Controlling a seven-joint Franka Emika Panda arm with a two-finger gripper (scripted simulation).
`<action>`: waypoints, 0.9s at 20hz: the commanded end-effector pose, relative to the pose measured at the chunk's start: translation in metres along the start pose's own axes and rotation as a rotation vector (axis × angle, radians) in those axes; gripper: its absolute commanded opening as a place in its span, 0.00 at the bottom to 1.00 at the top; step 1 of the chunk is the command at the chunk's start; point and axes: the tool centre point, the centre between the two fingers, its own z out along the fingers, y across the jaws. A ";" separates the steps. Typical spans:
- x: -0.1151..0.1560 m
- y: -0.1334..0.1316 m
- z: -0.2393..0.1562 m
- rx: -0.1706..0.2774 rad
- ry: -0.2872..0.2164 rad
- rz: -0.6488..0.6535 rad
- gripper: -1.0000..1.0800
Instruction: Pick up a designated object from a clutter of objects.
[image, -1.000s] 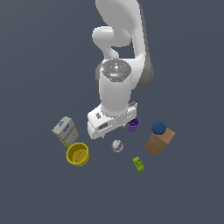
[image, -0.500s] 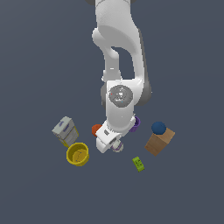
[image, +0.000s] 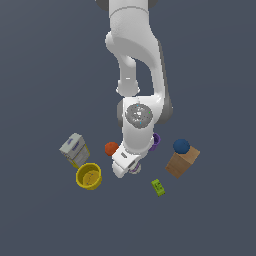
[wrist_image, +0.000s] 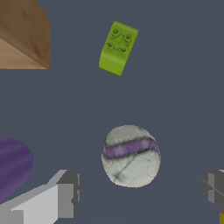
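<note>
I had the gripper (wrist_image: 139, 192) spread wide, its two fingers (wrist_image: 65, 192) standing apart with nothing pinched between them. The white ball with the purple stripe (wrist_image: 131, 155) lay in the gap between those fingers, touching neither, with a clear margin on each side and a little closer to the finger beside the purple cup (wrist_image: 12, 168). A ball has no long axis to line up with, so what mattered to me was only that it sat between the pads and that both pads reached level with its middle before I closed; from the wrist view the fingertips looked to sit only at the ball's nearer edge, so I judged a little more descent was called for.

In the exterior view the hand hid only part of the ball (image: 135, 169), leaving a good part of it showing at the gripper's (image: 126, 165) lower right edge. Around it, the orange ball (image: 111, 148) sat just beside the hand on that view's left, and the purple cup (image: 156, 142) peeked out close on its right. The yellow cup (image: 89, 176) and the grey-yellow box (image: 75, 149) were farther left, the green block (image: 158, 187) near and to the right, and the brown box (image: 182, 162) with the blue ball (image: 181, 146) resting on it well to the right.
</note>
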 end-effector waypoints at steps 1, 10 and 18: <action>0.000 0.000 0.003 0.000 0.000 0.000 0.96; 0.000 -0.001 0.043 0.000 0.001 -0.004 0.96; 0.000 0.000 0.051 -0.001 0.001 -0.005 0.00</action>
